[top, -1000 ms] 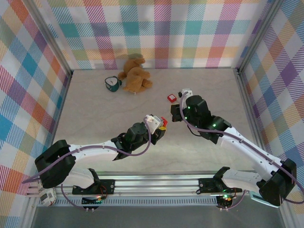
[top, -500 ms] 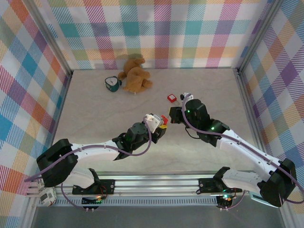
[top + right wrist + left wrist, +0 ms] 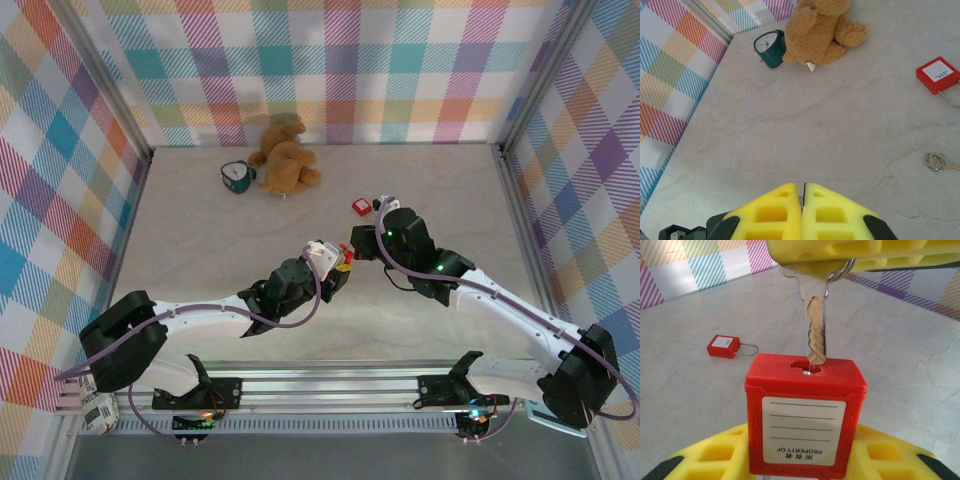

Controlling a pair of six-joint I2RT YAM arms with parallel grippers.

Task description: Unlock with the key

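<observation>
Left claw: clamped on a red square plastic padlock. The yellow foam pads grip its lower body from both sides. The padlock's white label faces my left wrist camera and its keyway face points up. From above, this claw sits over the middle of the pale marbled table.

Right claw: pads pressed together, with a thin dark sliver showing in the seam. In the left wrist view these pads pinch the head of a thin pale metal key. The key hangs blade-down, and a wire ring shows at its head.

Key position: the tip is at the mouth of the slot in the padlock's top face. I cannot tell how far it has entered. From above, the right claw is just beside the left one.

On the table:
- A second red padlock with a wire shackle lies flat, apart from both claws.
- A loose metal ring lies near it.
- A brown plush teddy bear sits towards the back wall.
- A small teal alarm clock stands just beside the bear.
</observation>
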